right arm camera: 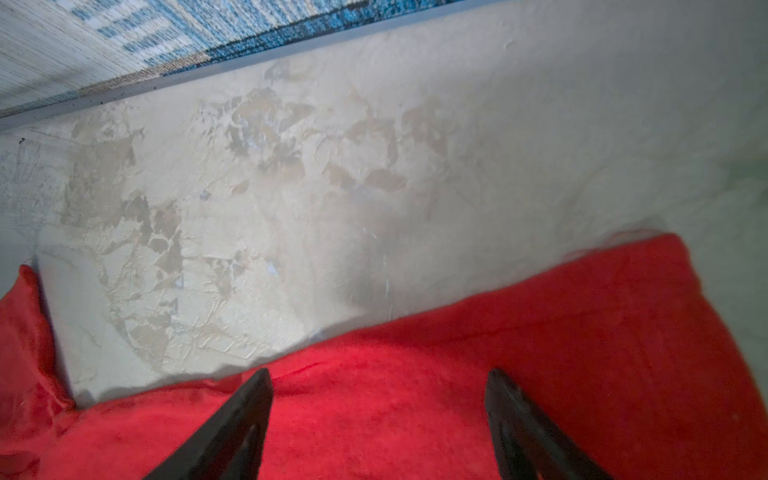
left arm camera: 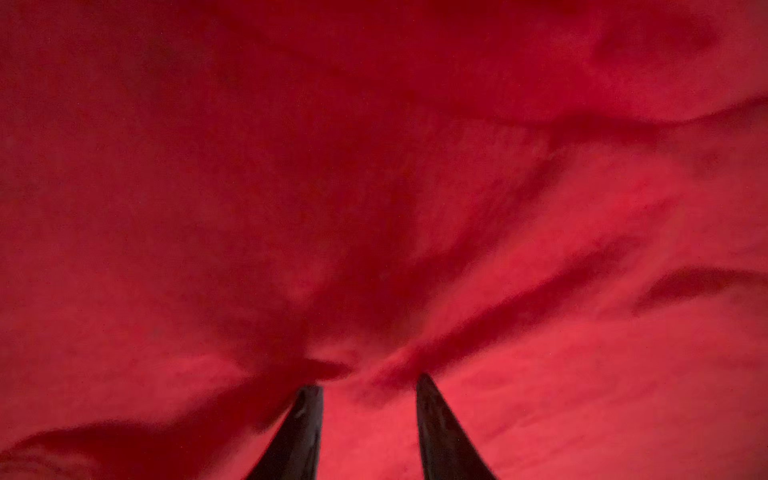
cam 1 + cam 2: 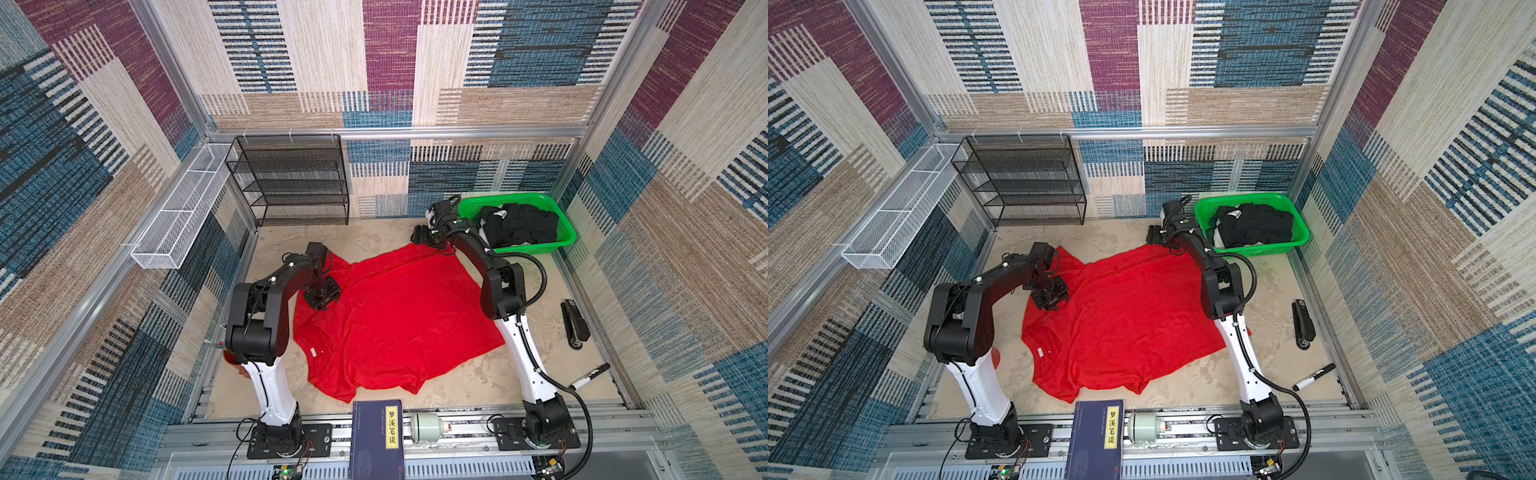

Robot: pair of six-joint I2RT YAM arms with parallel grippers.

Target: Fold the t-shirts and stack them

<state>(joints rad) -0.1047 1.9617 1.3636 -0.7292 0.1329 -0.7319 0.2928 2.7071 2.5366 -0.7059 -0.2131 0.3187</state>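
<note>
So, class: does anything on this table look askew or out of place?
Yes. The bright red cloth t-shirt lies diagonally and rumpled, not squared up. A black stapler, a black-and-white marker pen and a dark blue book sit around it, unrelated to folding.

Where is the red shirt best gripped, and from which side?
Grip the red shirt at its far hem corner, coming down from above with the right end effector. That corner lies flat on the table, with the right end effector already at it, so a downward pinch should catch it.
</note>
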